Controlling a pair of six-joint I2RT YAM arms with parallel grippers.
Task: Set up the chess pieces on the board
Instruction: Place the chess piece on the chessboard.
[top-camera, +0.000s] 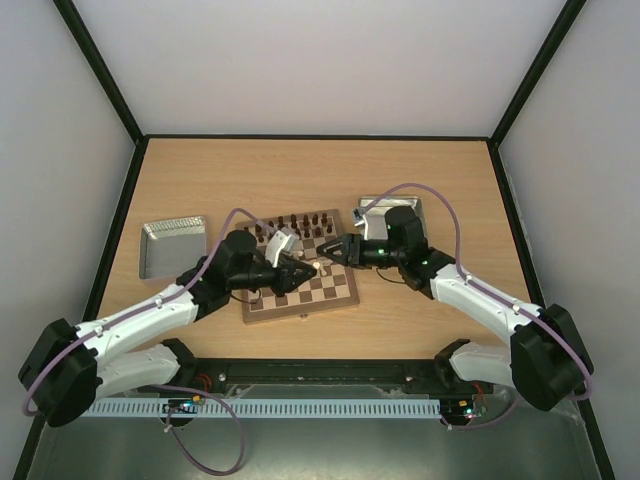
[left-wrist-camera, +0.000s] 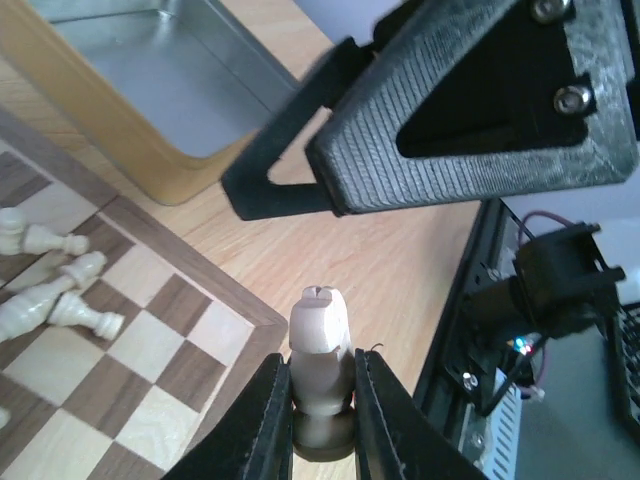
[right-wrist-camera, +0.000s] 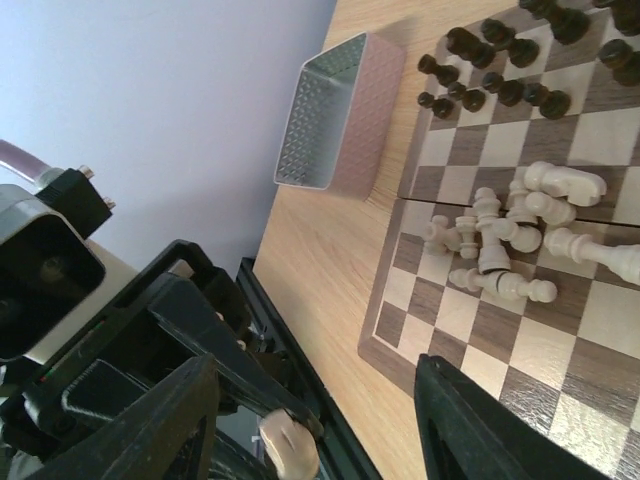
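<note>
The board lies mid-table, with dark chessmen standing along its far rows. My left gripper is shut on a pale knight, held above the board, right of its middle. My right gripper is open and empty, close in front of the knight; one of its fingers fills the top of the left wrist view. In the right wrist view the gripper faces the held knight. Several pale chess pieces lie toppled in a pile on the board.
A metal tin stands left of the board, and also shows in the right wrist view. A second tin stands at the board's right, partly under the right arm, and shows in the left wrist view. Dark chessmen stand in rows.
</note>
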